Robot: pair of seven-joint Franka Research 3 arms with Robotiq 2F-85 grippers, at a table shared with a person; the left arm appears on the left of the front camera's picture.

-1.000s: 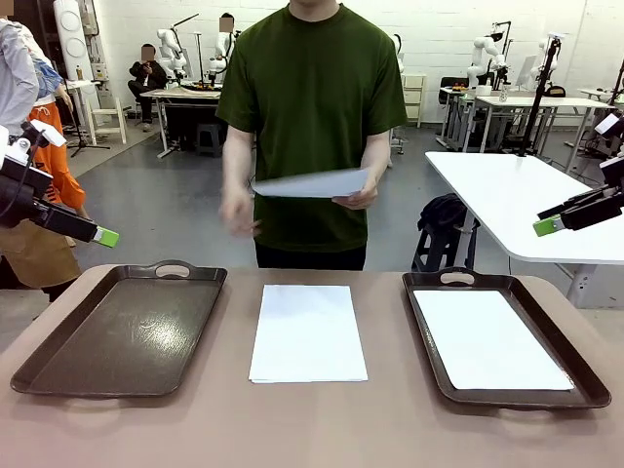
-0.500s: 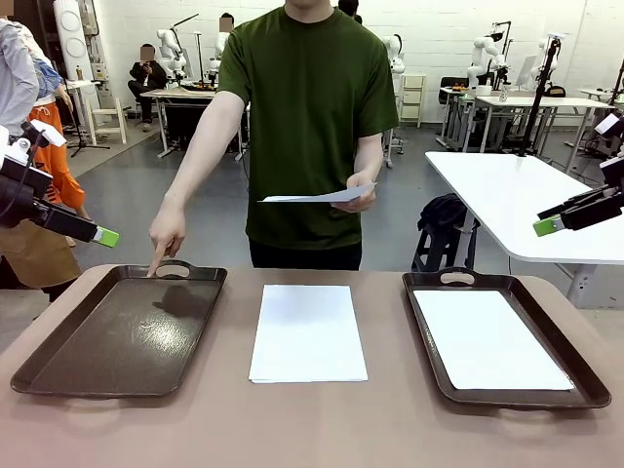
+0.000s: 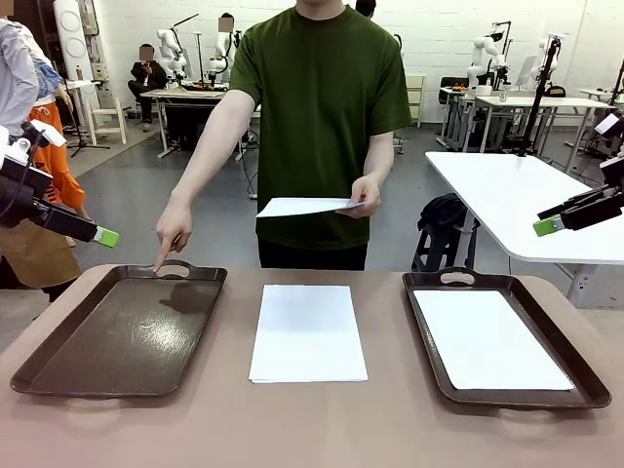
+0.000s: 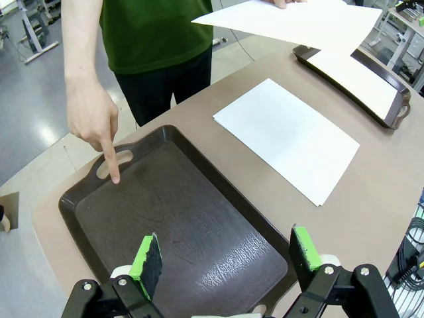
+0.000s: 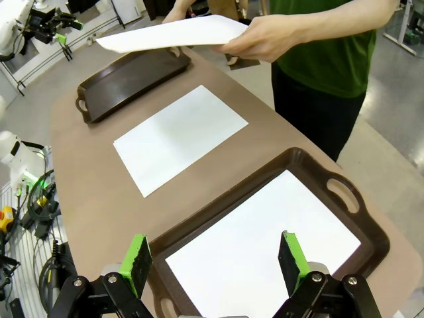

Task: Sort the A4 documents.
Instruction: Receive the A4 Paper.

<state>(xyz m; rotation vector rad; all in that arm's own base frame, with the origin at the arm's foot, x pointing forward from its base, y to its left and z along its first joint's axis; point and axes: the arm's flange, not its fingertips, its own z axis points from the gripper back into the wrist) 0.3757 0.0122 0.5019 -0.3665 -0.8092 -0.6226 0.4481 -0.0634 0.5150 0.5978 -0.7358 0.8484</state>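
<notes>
A stack of white A4 documents [image 3: 309,332] lies in the middle of the table, also visible as the stack [image 4: 287,138] and the stack [image 5: 179,138]. Another white sheet [image 3: 487,338] rests in the right dark brown tray [image 3: 427,322]. The person holds one sheet [image 3: 304,206] in one hand and points with the other hand [image 3: 173,229] at the far rim of the empty left tray [image 3: 127,331]. My left gripper [image 3: 105,236] hovers open at the left, above the table's edge; its own view has it [image 4: 225,262] over the empty tray [image 4: 179,218]. My right gripper [image 3: 548,225] hangs open at the right, above the sheet [image 5: 265,245].
The brown table [image 3: 312,419] runs across the foreground. A white table [image 3: 526,195] stands behind on the right. Other people and workbenches show far back.
The person's pointing hand came down onto the left tray's far rim and stays there. The held sheet dropped a little. Both grippers kept still.
</notes>
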